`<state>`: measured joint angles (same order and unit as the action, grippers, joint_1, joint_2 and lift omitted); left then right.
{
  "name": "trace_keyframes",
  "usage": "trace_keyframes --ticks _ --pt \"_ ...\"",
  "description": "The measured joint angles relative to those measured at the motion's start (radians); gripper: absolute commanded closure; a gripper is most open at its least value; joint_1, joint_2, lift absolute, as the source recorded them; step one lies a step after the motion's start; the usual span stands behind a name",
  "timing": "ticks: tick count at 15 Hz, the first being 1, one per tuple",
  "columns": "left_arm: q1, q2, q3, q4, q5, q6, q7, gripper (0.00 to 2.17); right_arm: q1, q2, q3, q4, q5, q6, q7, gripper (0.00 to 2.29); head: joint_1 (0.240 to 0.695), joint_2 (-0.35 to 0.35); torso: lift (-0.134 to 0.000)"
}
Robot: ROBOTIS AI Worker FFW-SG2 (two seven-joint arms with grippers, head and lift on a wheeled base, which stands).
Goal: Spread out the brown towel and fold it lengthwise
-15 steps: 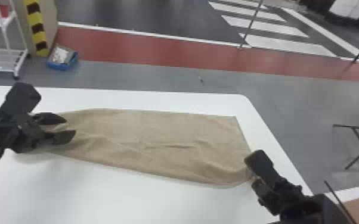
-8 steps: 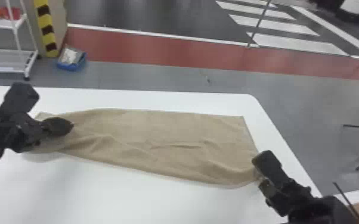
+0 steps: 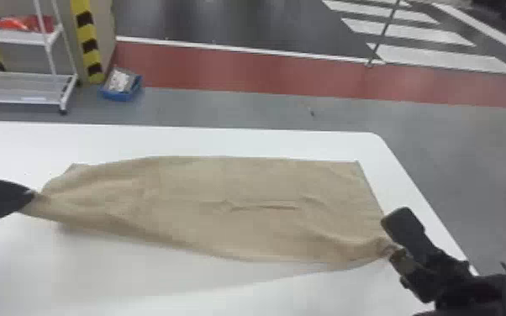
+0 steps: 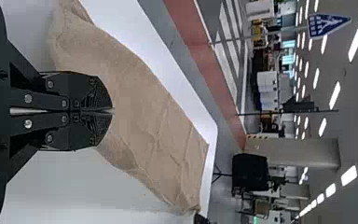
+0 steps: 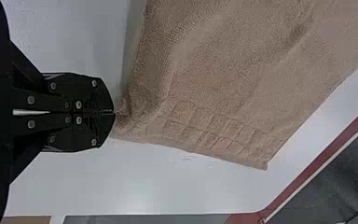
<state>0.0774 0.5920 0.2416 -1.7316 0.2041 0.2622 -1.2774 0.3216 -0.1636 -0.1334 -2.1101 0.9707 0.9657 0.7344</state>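
Beyond the white table [image 3: 222, 140], a red strip of floor [image 3: 231, 69] runs across the room, with a blue box [image 3: 117, 94] beside it at eleven o'clock. The brown towel [image 3: 197, 180] lies long and sideways over the middle of the table, slightly rumpled at its centre. The change is at its nine o'clock end: the left gripper [image 4: 113, 110], whose fingers stood parted a second ago, has closed completely on the near corner and drawn it outward, so that end now tapers to a point. At four o'clock the right gripper [image 5: 115, 112] is also pinched tight, with the other near corner bunched in its tips. With both near corners caught, the long near edge can be handled as one; a shadow under it suggests it is rising. The fold itself looks unmade, and laying the left near corner down flat and letting it go seems next, provided neither small pinch slips.
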Motion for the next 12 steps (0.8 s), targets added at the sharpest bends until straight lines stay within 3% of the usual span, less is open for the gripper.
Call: trace_keyframes --ticks 3,8,12 --pt "0.071 0.042 0.025 0.023 -0.055 -0.109 0.01 0.03 0.002 0.0 -0.001 -0.009 -0.001 0.0 0.003 1.35 0.695 -0.155 -0.124" --pt "0.111 0.041 0.018 -0.003 -0.131 -0.193 0.022 0.2 0.019 0.0 -0.004 -0.039 -0.001 0.005 0.017 1.35 0.695 -0.151 -0.124" --pt "0.178 0.034 -0.05 -0.045 -0.293 -0.348 0.07 0.3 0.033 0.0 -0.02 -0.052 -0.007 0.006 0.019 1.35 0.695 -0.213 -0.124"
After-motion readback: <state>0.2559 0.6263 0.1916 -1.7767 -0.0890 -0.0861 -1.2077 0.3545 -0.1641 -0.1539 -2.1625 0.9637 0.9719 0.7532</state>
